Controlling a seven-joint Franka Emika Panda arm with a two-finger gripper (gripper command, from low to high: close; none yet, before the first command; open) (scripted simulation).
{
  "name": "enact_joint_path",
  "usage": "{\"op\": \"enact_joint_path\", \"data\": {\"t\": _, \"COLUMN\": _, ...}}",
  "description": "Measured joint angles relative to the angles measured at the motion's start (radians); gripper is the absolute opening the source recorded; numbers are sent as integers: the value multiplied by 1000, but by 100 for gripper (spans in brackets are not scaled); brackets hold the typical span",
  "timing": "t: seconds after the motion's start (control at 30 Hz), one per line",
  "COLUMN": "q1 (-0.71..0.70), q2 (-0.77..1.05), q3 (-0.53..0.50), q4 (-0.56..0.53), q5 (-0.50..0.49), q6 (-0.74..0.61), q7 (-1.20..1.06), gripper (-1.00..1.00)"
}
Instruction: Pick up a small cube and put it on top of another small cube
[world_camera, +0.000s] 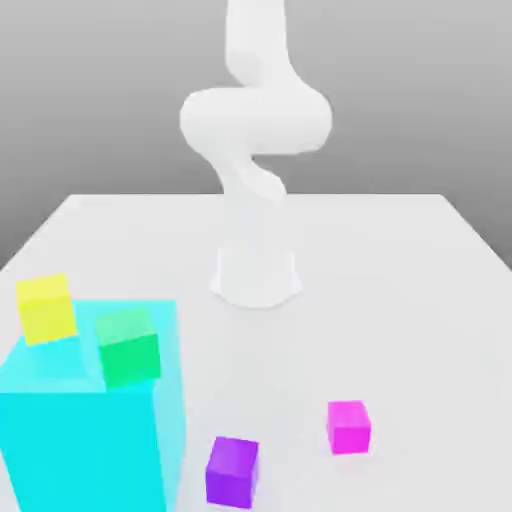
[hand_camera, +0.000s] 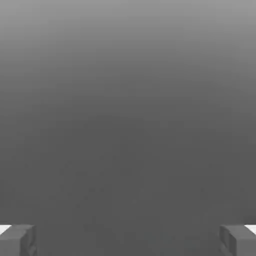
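The purple cube is on the white surface, at the front of the exterior view. It is just beside the big cyan cube, toward the exterior view's right of it. The magenta cube is farther to the exterior view's right, well apart from the purple one. The purple cube lies flat on one face and is turned a little, so its upper edges run slightly slanted. Its sides look equal, therefore I cannot name a long axis for it. On top of the cyan cube are a yellow cube and a green cube, near each other. The fingers are wide open, one at each side of the hand view, and nothing is between them. The white arm stands behind the cubes.
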Motion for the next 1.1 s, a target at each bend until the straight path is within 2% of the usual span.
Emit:
{"op": "enact_joint_path", "data": {"t": 0.3, "q1": 78, "q2": 275, "q3": -91, "q4": -64, "q5": -72, "q6": 118, "q7": -352, "gripper": 0}}
{"op": "enact_joint_path", "data": {"t": 0.53, "q1": 124, "q2": 485, "q3": -161, "q4": -113, "q5": -68, "q6": 211, "q7": -664, "gripper": 0}}
{"op": "enact_joint_path", "data": {"t": 0.83, "q1": 134, "q2": 761, "q3": -188, "q4": -178, "q5": 30, "q6": 332, "q7": -1130, "gripper": 0}}
{"op": "enact_joint_path", "data": {"t": 1.0, "q1": 89, "q2": 915, "q3": -139, "q4": -209, "q5": 102, "q6": 401, "q7": -1391, "gripper": 0}}
{"op": "enact_joint_path", "data": {"t": 1.1, "q1": 56, "q2": 1020, "q3": -100, "q4": -198, "q5": 137, "q6": 477, "q7": -1446, "gripper": 0}}
